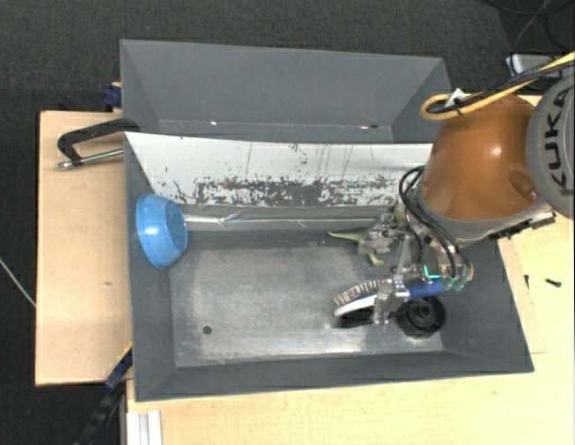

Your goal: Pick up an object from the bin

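In the grey metal bin I count four loose things, one of each kind. One blue bowl lies on its side at 9 o'clock, against the left wall, well apart from all the others. One pale, flat thing lies at about 2 o'clock from the middle of the bin, at the foot of the back wall; I cannot tell its kind. One brush with a row of light bristles lies on the bin floor at about 4 o'clock. One black round thing, like a small wheel or cap, lies near the brush, at 3 o'clock from it, close to the right wall.

The arm reaches in from 3 o'clock, and one orange cover sits on its wrist, above the back right part of the bin. Under the cover the hand hangs low over the floor, at the right end of the brush, between the brush and the black round thing. Whether the hand is apart, together or clamped on the brush I cannot tell, because its own parts and cables hide this. One small blue piece is at 3 o'clock from the hand, just above the black round thing; I cannot tell whether it belongs to the robot or to the bin.
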Controlling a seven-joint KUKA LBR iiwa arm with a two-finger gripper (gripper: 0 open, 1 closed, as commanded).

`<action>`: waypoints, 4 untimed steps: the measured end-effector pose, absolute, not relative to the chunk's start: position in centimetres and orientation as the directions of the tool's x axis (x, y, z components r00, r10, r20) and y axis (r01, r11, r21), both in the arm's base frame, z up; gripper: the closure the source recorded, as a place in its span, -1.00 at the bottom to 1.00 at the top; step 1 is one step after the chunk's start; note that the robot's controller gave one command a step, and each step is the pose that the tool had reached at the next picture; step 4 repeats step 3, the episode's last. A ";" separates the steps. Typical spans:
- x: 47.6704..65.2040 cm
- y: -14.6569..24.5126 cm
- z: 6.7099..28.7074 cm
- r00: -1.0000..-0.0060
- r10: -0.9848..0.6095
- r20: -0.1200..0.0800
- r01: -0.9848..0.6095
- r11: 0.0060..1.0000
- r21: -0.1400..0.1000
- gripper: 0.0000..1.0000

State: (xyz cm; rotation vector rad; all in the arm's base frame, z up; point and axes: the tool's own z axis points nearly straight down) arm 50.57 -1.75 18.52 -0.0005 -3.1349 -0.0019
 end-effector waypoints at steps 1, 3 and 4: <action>52.8 -4.5 7.0 -0.992 -0.130 0.001 -0.130 0.992 0.004 -1.00; 54.4 -3.1 20.0 -0.979 -0.203 -0.013 -0.203 0.979 -0.002 1.00; 54.4 -3.1 20.0 -0.979 -0.203 -0.013 -0.203 0.979 -0.002 1.00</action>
